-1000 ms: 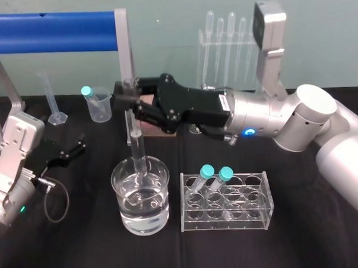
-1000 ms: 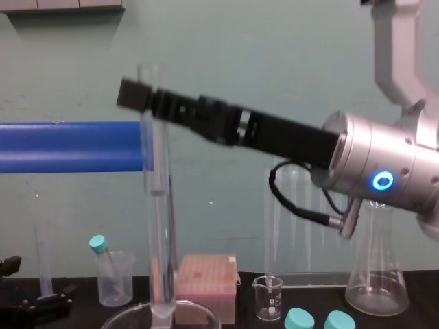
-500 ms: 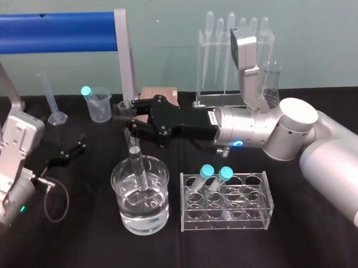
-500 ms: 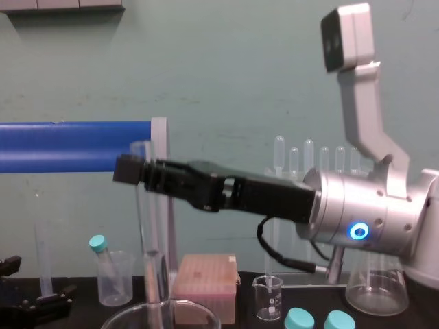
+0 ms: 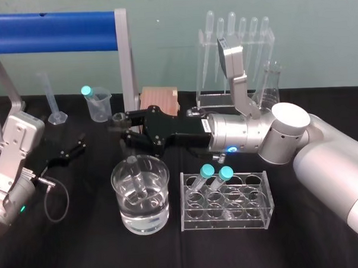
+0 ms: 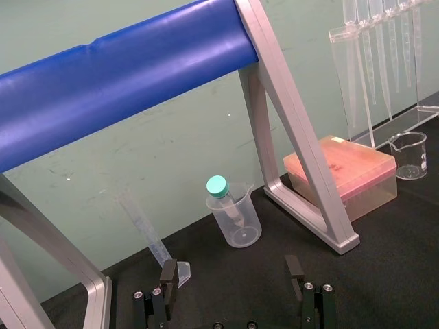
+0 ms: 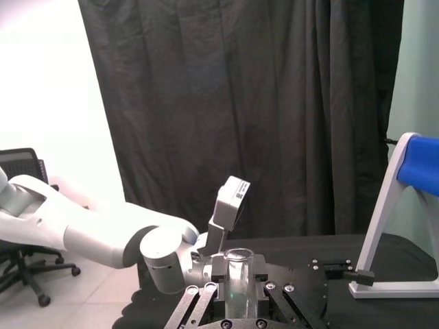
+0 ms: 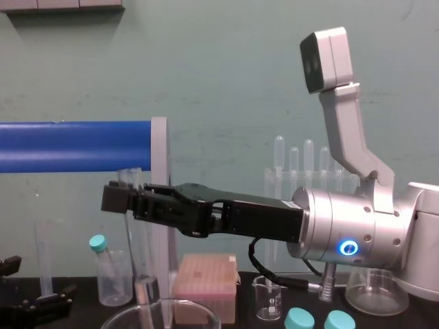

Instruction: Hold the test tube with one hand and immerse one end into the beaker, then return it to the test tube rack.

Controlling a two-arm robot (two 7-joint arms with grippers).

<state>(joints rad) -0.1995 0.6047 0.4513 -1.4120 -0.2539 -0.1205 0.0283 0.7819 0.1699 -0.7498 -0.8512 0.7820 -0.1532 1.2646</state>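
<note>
Lab: pipette stand [image 5: 213, 100], test tube rack [image 5: 254, 217]

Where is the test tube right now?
Head view, centre-left: the test tube is held in the jaws of the right gripper, its lower end down inside the beaker, just left of the test tube rack.

Your right arm [image 5: 325, 157] runs white and rounded into a brushed silver wrist [image 8: 357, 233], lit by a blue ring [image 8: 348, 247], with a black cable [image 8: 255, 260] looping beneath. A grey camera box [image 8: 327, 60] sits on a pale angled bracket [image 8: 346, 147] on that wrist. The right gripper [image 5: 120, 128] is matte black and angular, studded with small silver screws [image 7: 269, 286]. Your left arm [image 5: 14, 159] wears silver-white casing with a green light [image 5: 22, 208] and a looped black cable [image 5: 57, 201]. The left gripper [image 6: 231, 274] is black too.
</note>
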